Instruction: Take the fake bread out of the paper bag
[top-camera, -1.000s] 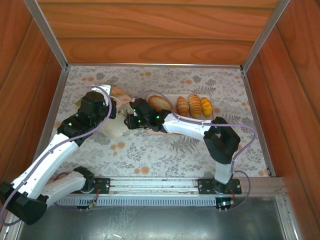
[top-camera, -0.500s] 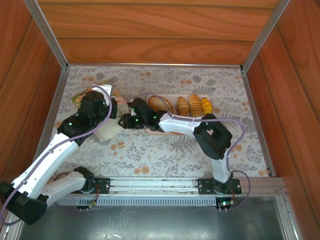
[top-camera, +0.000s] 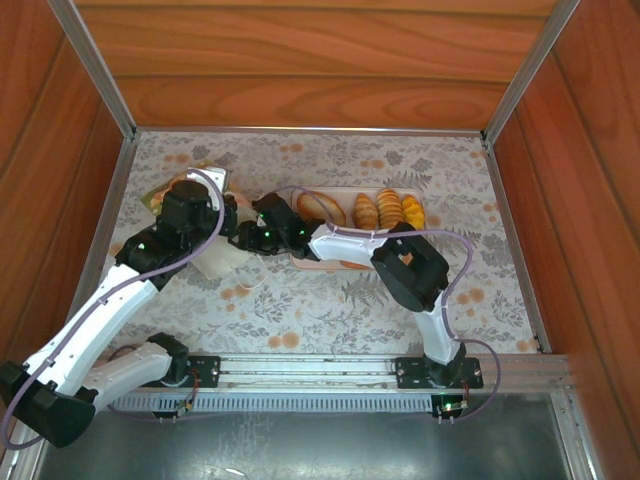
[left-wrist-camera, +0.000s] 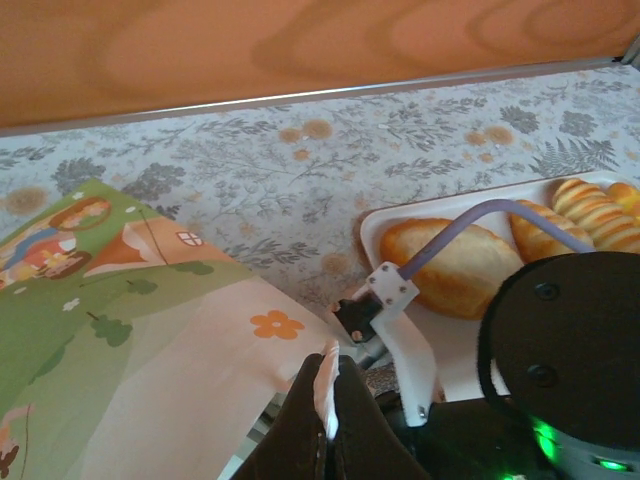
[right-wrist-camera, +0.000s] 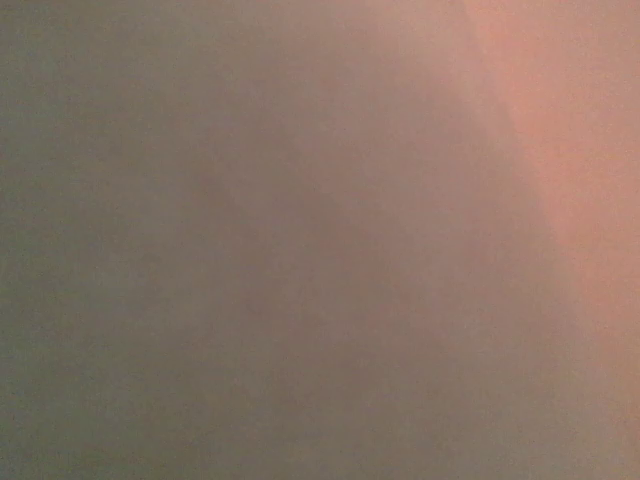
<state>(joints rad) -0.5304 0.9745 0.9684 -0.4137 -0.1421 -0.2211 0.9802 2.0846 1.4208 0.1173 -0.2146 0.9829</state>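
On the flat tray, toward the back of the flowered table: toy bread in a row. From left to right, an oval roll, two ridged rolls side by side, and a small yellow piece at the right end. In the left wrist view, the same tray with the oval roll lying just inside its rim.

Left of the tray and close to it, held up above the table: the paper bag, cream with a green printed picture on its upper side, mouth turned toward the tray. Inside of the bag hidden; cannot tell what it contains.

Left gripper: closed all the way, pinching the pale edge of the paper bag at its mouth.

Right gripper: reaching across from the tray side, tip at the bag's mouth just beside the left gripper and hidden by the paper. In the right wrist view, a blurred grey-pink surface pressed close to the lens. The jaws stand part open; cannot tell whether anything is held.
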